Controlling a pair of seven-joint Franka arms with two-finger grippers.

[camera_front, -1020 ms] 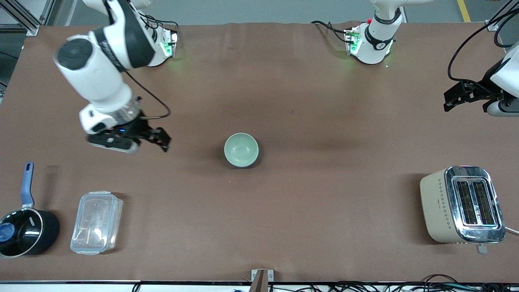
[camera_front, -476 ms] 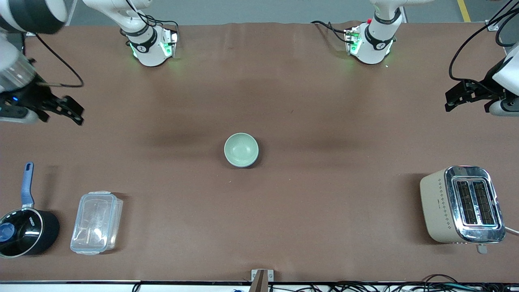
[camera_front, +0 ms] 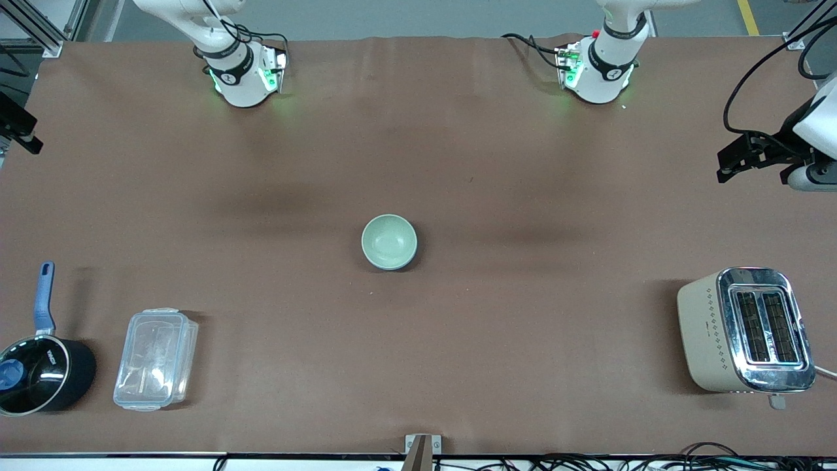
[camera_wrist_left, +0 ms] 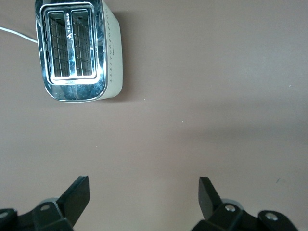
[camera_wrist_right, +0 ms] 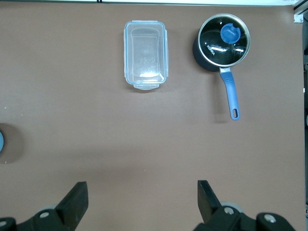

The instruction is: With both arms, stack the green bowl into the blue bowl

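The green bowl (camera_front: 389, 241) stands upright at the middle of the table. A thin blue-grey band shows round its nearer side, and a sliver of the blue bowl (camera_wrist_right: 1, 143) shows at the edge of the right wrist view. My right gripper (camera_front: 21, 123) is up over the table edge at the right arm's end, open and empty (camera_wrist_right: 142, 193). My left gripper (camera_front: 724, 167) is up over the left arm's end of the table, open and empty (camera_wrist_left: 143, 188). Both are well away from the bowls.
A cream and chrome toaster (camera_front: 745, 330) (camera_wrist_left: 77, 50) stands near the front camera at the left arm's end. A clear lidded container (camera_front: 155, 358) (camera_wrist_right: 145, 54) and a black saucepan with a blue handle (camera_front: 39, 373) (camera_wrist_right: 224, 41) stand at the right arm's end.
My right arm has swung from beside the green bowl out to the table edge at its own end and risen. The left gripper has hardly moved. The bowl has stayed put.
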